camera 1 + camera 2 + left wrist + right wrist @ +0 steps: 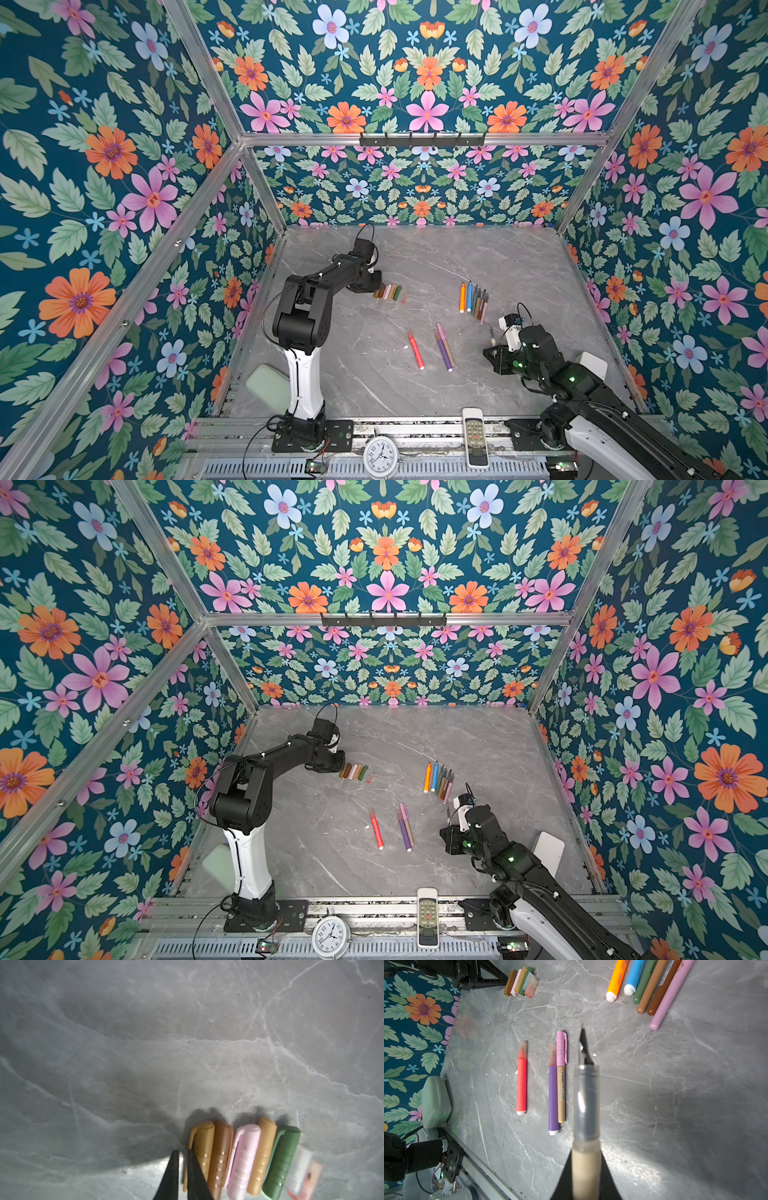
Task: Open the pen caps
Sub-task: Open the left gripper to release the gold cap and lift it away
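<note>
The loose pen caps (pixel 244 1159) lie side by side in a tidy row on the bench (pixel 145 1043): tan, brown, pink, tan, green and two clear ones, likely parked there to keep them apart from the pens. The left jaws sit all but closed at the row's tan end. That cap's clip runs past their tips, and whether it is pinched or free I cannot tell, since the wrist view cuts the jaws off. The right jaws are clamped on a bare tan pen (pixel 586 1105), nib out and clear of the bench, probably bound for the row of uncapped pens (pixel 469 297). Three capped pens (pixel 553 1095) lie between the two rows, not yet opened. The clear caps blur at the frame's edge
</note>
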Controlling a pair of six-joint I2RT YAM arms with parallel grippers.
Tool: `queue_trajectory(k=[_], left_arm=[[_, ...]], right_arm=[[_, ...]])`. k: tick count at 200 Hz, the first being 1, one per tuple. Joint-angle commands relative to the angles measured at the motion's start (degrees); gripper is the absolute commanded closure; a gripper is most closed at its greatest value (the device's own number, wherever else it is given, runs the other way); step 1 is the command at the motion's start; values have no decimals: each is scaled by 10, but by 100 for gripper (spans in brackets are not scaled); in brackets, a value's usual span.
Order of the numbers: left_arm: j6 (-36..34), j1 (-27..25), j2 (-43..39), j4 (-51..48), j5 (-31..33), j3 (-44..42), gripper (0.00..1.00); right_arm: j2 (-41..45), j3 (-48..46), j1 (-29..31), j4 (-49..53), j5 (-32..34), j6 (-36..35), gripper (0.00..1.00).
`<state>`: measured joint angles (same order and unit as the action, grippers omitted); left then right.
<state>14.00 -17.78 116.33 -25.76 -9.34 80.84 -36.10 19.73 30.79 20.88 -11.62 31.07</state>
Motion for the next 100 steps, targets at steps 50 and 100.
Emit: queue_trajectory(k=[50, 100], left_arm=[[15, 2, -104, -2, 75, -9, 86], [19, 2, -327, 63, -33, -110, 77]], right_arm=[[-8, 8, 0, 2, 4, 0, 100], [-161, 11, -230, -102, -229, 10, 100]])
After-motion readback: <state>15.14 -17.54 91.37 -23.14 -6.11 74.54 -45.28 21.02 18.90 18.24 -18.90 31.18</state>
